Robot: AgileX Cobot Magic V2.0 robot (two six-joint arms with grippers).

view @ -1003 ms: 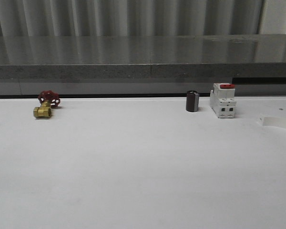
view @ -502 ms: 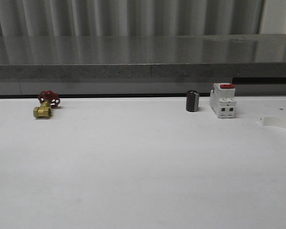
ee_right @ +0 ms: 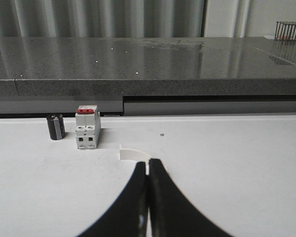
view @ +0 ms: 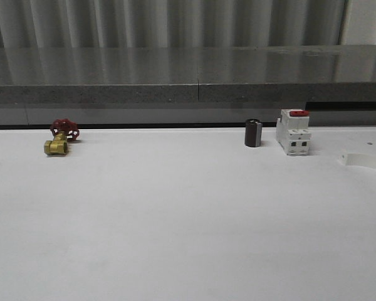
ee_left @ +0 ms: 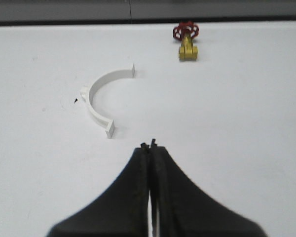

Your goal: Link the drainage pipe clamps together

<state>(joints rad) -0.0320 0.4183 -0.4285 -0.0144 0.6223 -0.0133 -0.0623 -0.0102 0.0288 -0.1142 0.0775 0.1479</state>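
One drainage pipe clamp (ee_left: 99, 97), a white half-ring with square end tabs, lies flat on the white table in the left wrist view. My left gripper (ee_left: 150, 145) is shut and empty, a short way back from the ring's near tab. The other drainage pipe clamp (ee_right: 132, 153) lies just beyond my shut, empty right gripper (ee_right: 148, 162), whose fingers hide most of its arc. In the front view this clamp (view: 365, 160) sits at the table's right edge.
A brass valve with a red handwheel (view: 61, 138) stands at the back left, also the valve (ee_left: 186, 41) beyond the left clamp. A dark cylinder (view: 253, 133) and a white breaker with a red top (view: 293, 132) stand at the back right, near the right clamp. A grey ledge (view: 188, 94) borders the table behind.
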